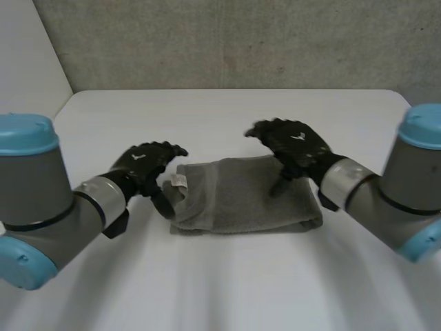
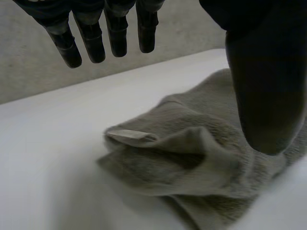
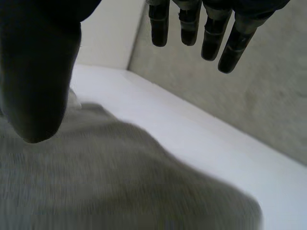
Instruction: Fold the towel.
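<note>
A grey towel lies folded on the white table, its left end bunched with a small white label showing. My left hand hovers at that left end, open, fingers straight above the bunched corner and the thumb over the cloth. Over the towel's far right part my right hand hangs open, fingers spread above the table, thumb pointing down over the grey cloth. Neither hand holds anything.
A grey wall stands behind the table's far edge. Bare white tabletop lies in front of the towel and beyond it.
</note>
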{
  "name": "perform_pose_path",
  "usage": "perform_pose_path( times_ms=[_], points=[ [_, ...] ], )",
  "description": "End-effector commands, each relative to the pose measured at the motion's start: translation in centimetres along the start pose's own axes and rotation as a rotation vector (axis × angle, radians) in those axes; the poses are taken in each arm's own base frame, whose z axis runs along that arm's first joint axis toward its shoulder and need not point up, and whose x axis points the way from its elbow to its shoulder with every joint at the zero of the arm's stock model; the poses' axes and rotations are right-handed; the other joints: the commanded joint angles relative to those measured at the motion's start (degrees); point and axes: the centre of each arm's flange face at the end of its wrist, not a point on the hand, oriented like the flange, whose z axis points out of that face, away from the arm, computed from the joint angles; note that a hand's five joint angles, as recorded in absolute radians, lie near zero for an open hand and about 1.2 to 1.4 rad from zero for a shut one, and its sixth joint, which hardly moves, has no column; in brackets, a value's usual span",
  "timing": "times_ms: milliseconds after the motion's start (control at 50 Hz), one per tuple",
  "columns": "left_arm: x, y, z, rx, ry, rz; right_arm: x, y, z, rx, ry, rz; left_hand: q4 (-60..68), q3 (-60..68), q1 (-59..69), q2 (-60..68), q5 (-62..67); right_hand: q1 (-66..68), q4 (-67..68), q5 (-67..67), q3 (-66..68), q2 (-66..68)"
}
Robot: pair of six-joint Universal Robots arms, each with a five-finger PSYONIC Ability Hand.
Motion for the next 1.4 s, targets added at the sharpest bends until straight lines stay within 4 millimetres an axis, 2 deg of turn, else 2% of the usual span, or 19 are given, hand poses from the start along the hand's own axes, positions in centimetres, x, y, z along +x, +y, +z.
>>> perform_pose_path(
  times_ms=[20,120,280,540,620,740,860,960,1040,1180,1220,1240,1260,1280,1300,1320,1340,1380,1400],
  points=[
    [1.4,2.1,0.6,-0.063,0.035,0.002,2.5,3.1,-2.6,-0.096,0.077,0.029,-2.88,-2.46,-6.71,-3.48,-2.89,-4.04,-3.42,-3.57,-0.37,-4.61],
    [1.2,3.1,1.4,-0.075,0.026,-0.001,3.1,5.9,-4.1,-0.13,0.095,0.03,-2.88,-2.46,-6.71,-3.48,-2.89,0.36,-3.42,0.84,-0.37,-0.2],
    [0.7,3.0,2.5,-0.045,-0.027,0.002,3.2,7.5,-4.6,-0.151,0.11,0.04,-2.88,-2.46,-6.71,-3.48,-2.89,15.19,-3.42,15.66,-0.37,14.63],
    [0.7,1.6,3.6,0.024,-0.031,-0.154,3.8,8.6,-4.6,-0.138,0.134,0.032,-2.88,-2.46,-6.71,-3.48,-2.89,38.24,-3.42,38.72,-0.37,37.68],
    [0.7,2.3,4.2,0.019,-0.033,-0.16,3.9,8.6,-4.6,-0.131,0.138,0.028,-2.88,-2.46,-6.71,-3.48,-2.89,43.64,-3.42,44.12,-0.37,43.08],
    [0.3,3.5,4.1,-0.022,-0.062,-0.169,4.2,8.7,-4.5,-0.116,0.149,0.019,-2.88,-2.46,-6.87,-3.65,-3.05,64.77,-3.42,65.25,-0.37,64.21],
    [-0.1,4.2,3.6,-0.054,-0.089,-0.177,5.0,9.2,-5.0,-0.126,0.161,0.038,-2.88,-2.46,-6.87,-3.65,-3.05,65.96,-3.42,66.43,-0.37,65.39],
    [-0.4,4.0,2.9,-0.053,-0.099,-0.173,5.9,8.5,-5.6,-0.11,0.173,0.038,-2.88,-2.46,-6.87,-3.65,-3.05,65.96,-3.42,66.43,-0.37,65.39],
    [-0.9,3.7,2.3,-0.048,-0.111,-0.177,7.7,6.2,-6.5,-0.042,0.207,0.002,-2.88,-2.46,-6.87,-3.65,-3.05,65.96,-3.42,66.43,-0.37,65.39],
    [-1.7,3.1,1.8,-0.034,-0.132,-0.184,8.1,3.2,-6.1,0.041,0.192,-0.065,-2.88,-2.46,-7.04,-3.82,-3.22,65.96,-3.42,66.43,-0.37,65.39],
    [-1.9,2.9,1.7,-0.03,-0.138,-0.186,5.9,1.5,-5.1,0.09,0.119,-0.094,-2.88,-2.46,-6.88,-3.65,-3.06,65.96,-3.42,66.43,-0.37,65.39],
    [-2.0,2.7,1.5,-0.024,-0.14,-0.185,5.9,1.5,-5.0,0.091,0.118,-0.094,-2.88,-2.46,-6.87,-3.65,-3.05,65.96,-3.42,66.43,-0.37,65.39],
    [-2.0,2.7,1.5,-0.024,-0.14,-0.185,4.2,0.7,-4.3,0.111,0.066,-0.115,-2.88,-2.46,-6.87,-3.65,-3.05,65.96,-3.42,66.43,-0.37,65.39],
    [-2.0,2.6,1.3,-0.022,-0.141,-0.185,4.1,0.7,-4.3,0.111,0.066,-0.115,-2.88,-2.46,-6.87,-3.65,-3.05,65.96,-3.42,66.43,-0.37,65.39],
    [-1.9,2.4,1.1,-0.018,-0.138,-0.184,2.3,0.1,-3.7,0.127,0.009,-0.129,-2.88,-2.46,-6.87,-3.65,-3.05,65.96,-3.42,66.43,-0.37,65.39],
    [-1.9,2.4,1.1,-0.018,-0.138,-0.184,0.7,0.0,-3.0,0.13,-0.043,-0.136,-2.88,-2.46,-6.87,-3.65,-3.05,65.96,-3.42,66.43,-0.37,65.39],
    [-2.0,2.2,0.8,-0.011,-0.145,-0.185,0.6,0.0,-3.0,0.13,-0.043,-0.136,-2.88,-2.46,-7.04,-3.82,-3.22,65.96,-3.42,66.43,-0.37,65.39],
    [-2.3,2.0,0.5,-0.004,-0.151,-0.186,-2.2,0.6,-1.8,0.107,-0.13,-0.136,-2.88,-2.46,-6.88,-3.65,-3.06,65.96,-3.42,66.43,-0.37,65.39],
    [-2.7,1.6,0.2,0.007,-0.162,-0.189,-2.2,0.6,-1.8,0.106,-0.13,-0.136,-2.88,-2.46,-6.87,-3.65,-3.05,65.96,-3.42,66.43,-0.37,65.39]
  ],
)
